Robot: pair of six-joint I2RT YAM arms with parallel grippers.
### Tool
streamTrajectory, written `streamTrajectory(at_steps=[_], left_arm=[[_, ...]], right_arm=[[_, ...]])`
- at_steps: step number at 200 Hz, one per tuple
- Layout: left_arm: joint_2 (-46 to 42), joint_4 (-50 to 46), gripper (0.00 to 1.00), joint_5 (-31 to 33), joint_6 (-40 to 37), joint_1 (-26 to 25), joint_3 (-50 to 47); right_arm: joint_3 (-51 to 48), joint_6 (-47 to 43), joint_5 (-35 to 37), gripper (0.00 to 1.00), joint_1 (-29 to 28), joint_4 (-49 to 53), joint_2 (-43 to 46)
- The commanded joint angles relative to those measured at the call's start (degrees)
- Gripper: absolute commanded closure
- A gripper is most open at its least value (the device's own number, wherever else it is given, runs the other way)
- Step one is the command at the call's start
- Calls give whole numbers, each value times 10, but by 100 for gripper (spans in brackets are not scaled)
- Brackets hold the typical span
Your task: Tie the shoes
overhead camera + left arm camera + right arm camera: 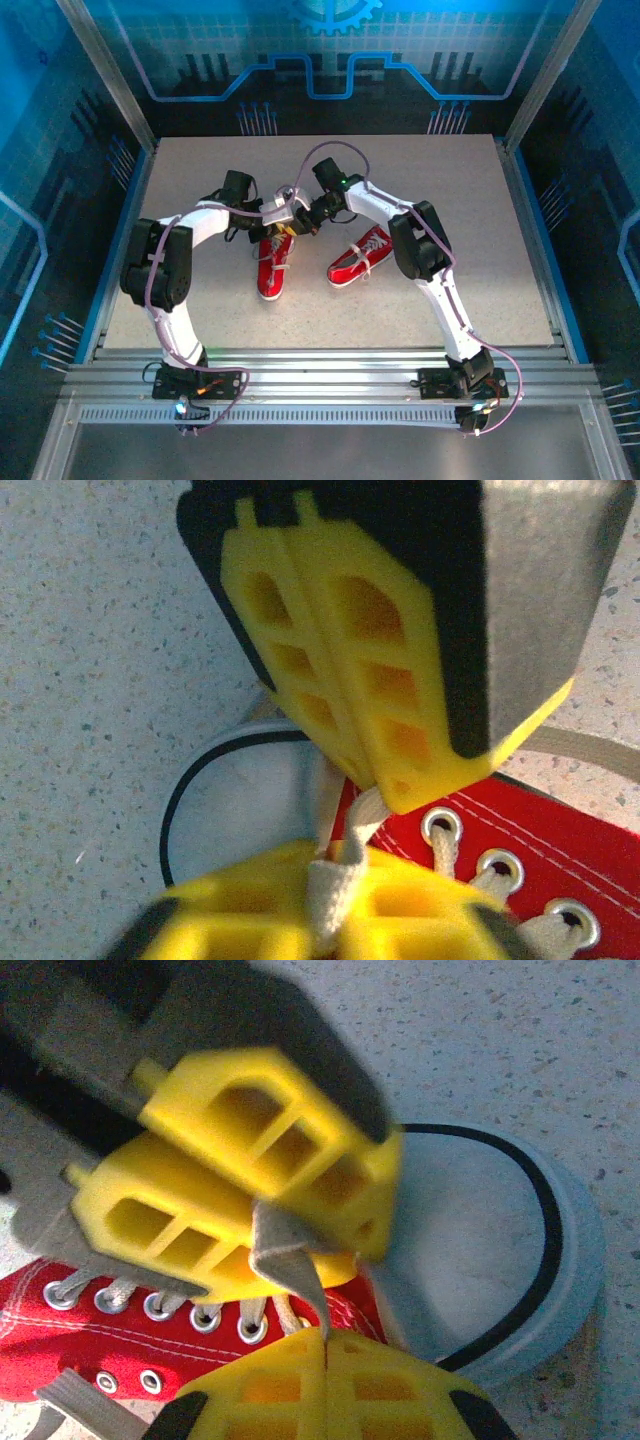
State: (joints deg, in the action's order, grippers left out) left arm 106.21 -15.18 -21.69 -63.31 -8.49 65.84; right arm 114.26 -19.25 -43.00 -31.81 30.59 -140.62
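Two red shoes lie on the table, the left shoe (272, 268) and the right shoe (360, 258). Both grippers meet over the left shoe's toe end. My left gripper (284, 213) (335, 858) is shut on a white lace (345, 880). That lace runs a short way up to the right gripper's yellow fingers (350, 680), which are closed on it too. In the right wrist view my right gripper (327, 1335) pinches the lace (300, 1275), which leads up into the left gripper's fingers (250, 1170). Below them show the white toe cap (240, 805) (470, 1250) and the red eyelet rows (520, 855) (110, 1335).
The right shoe lies tilted, its laces loose, just right of the grippers. A speckled grey tabletop (450, 200) is ringed by a metal frame, with rails (320, 365) along the near edge by the arm bases.
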Motion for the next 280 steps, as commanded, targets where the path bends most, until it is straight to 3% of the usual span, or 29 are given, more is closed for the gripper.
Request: streamTrajectory(at_steps=[1, 86, 146, 155, 171, 185, 201, 246, 280], left_arm=[[-38, -38, 100, -27, -21, -21, -14], [-132, -213, 100, 23, -14, -21, -4], [-167, -355, 100, -20, -19, -21, 37], [-167, -365, 100, -19, -19, -22, 41], [-168, -376, 100, -18, -19, -21, 46], [-165, -385, 100, -20, -17, -21, 53], [-156, -392, 100, -23, -15, -21, 61], [-122, -410, 100, -30, -6, -21, 92], [-106, -421, 100, -42, -3, -18, 111]], right_arm=[[-7, 4, -17, 100, -4, -19, 40], [-51, -30, 27, 100, -5, 2, 109], [-115, -47, 84, 100, -26, -55, 143], [-129, -44, 96, 93, -29, -73, 150], [-149, -31, 120, 90, -31, -94, 162], [-171, -18, 140, 73, -29, -115, 178], [-203, -7, 125, 66, -23, -135, 203], [-367, 20, 74, 64, -14, -283, 309], [-411, -20, 104, 66, -48, -316, 331]])
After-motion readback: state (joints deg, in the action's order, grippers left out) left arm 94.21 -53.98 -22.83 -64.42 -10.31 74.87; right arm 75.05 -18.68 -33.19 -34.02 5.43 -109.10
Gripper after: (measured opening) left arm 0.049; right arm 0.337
